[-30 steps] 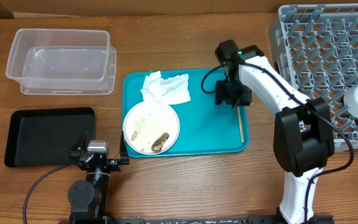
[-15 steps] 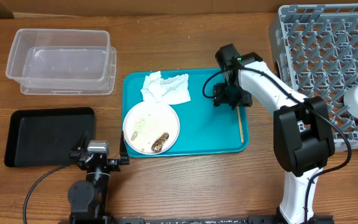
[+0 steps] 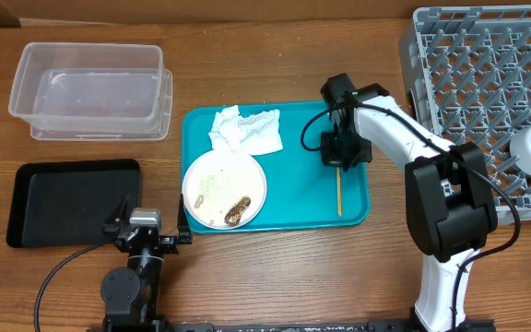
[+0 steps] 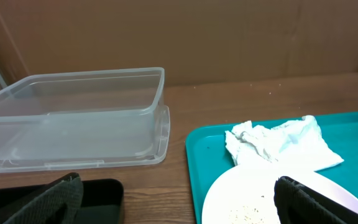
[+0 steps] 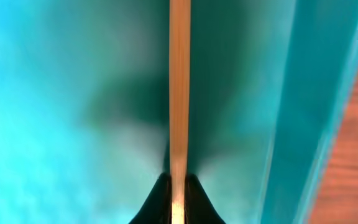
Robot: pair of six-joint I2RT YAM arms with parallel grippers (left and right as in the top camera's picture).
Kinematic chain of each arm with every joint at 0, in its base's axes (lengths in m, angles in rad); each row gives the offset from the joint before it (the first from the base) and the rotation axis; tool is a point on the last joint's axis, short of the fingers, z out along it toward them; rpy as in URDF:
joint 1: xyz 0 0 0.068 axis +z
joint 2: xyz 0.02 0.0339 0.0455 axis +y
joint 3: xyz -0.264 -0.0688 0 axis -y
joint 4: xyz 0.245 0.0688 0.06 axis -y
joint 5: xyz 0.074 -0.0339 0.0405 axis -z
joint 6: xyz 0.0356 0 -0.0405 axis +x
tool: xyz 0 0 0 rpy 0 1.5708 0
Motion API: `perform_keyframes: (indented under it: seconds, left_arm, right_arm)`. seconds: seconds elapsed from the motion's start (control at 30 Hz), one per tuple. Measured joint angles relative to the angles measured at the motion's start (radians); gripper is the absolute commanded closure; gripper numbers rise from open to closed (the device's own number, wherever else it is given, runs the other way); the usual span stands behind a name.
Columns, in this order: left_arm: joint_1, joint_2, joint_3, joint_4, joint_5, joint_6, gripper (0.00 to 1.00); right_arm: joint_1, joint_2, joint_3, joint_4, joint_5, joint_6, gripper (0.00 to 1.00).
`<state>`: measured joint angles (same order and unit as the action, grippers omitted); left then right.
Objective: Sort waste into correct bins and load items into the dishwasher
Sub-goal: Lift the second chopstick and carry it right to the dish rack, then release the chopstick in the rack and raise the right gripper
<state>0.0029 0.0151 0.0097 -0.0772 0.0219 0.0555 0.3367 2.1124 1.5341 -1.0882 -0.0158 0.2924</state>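
- My right gripper (image 5: pixel 178 190) is pinched on the chopstick (image 3: pixel 338 192), which lies on the right side of the teal tray (image 3: pixel 307 198).
- Next I'd lift it clear, then carry it to the dish rack (image 3: pixel 473 83).
- My left gripper (image 3: pixel 148 224) sits idle, jaws wide.

At table (image 3: pixel 284 277) centre, teal rectangular plastic serving tray (image 3: pixel 302 198); on it, white round flat plate (image 3: pixel 224 189) front-left, crumpled white paper napkins (image 3: pixel 245 131) behind, thin pale wooden chopstick (image 3: pixel 338 194) right. Far left, clear rectangular plastic tub (image 3: pixel 90 88) behind shallow black rectangular tray (image 3: pixel 67 201). Far right, large grey plastic dish rack (image 3: pixel 468 92).
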Motion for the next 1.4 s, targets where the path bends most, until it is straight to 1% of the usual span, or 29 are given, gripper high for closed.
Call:
perform_keyframes:
  seconds: [0.1,0.17,0.3,0.43,0.6,0.73,0.87,0.97,1.03,1.3,1.37,1.4]
  left_arm:
    - [0.0,0.0,0.0,0.001,0.0,0.0,0.0]
    - [0.0,0.0,0.0,0.001,0.0,0.0,0.0]
    - [0.0,0.0,0.0,0.001,0.0,0.0,0.0]
    - [0.0,0.0,0.0,0.0,0.0,0.0,0.0]
    - [0.0,0.0,0.0,0.0,0.0,0.0,0.0]
    - [0.0,0.0,0.0,0.0,0.0,0.0,0.0]
    - [0.0,0.0,0.0,0.0,0.0,0.0,0.0]
    - [0.0,0.0,0.0,0.0,0.0,0.0,0.0]
    - [0.0,0.0,0.0,0.0,0.0,0.0,0.0]
    - [0.0,0.0,0.0,0.0,0.0,0.0,0.0]
    - [0.0,0.0,0.0,0.0,0.0,0.0,0.0]
    - [0.0,0.0,0.0,0.0,0.0,0.0,0.0]
  right_arm:
    - [-0.018,0.0,0.097,-0.12,0.009,-0.005,0.96]
    - [-0.045,0.0,0.214,-0.196,0.036,-0.006,0.96]
    - [-0.153,-0.006,0.525,-0.301,0.085,-0.056,0.96]
    - [-0.281,-0.022,0.729,-0.269,0.103,-0.136,0.96]
    - [-0.416,-0.046,0.776,-0.186,0.12,-0.245,0.96]
    - [-0.472,-0.039,0.776,-0.146,0.125,-0.332,0.96]
    - [-0.499,-0.03,0.776,-0.112,0.098,-0.409,0.96]
    - [-0.514,-0.006,0.776,-0.105,0.043,-0.475,0.92]
    - [-0.521,0.022,0.776,-0.107,0.011,-0.508,0.92]
    - [-0.525,0.142,0.776,-0.163,-0.043,-0.555,0.91]
    - [-0.525,0.163,0.776,-0.179,-0.059,-0.554,0.73]
    - [-0.525,0.171,0.775,-0.188,-0.065,-0.552,0.68]
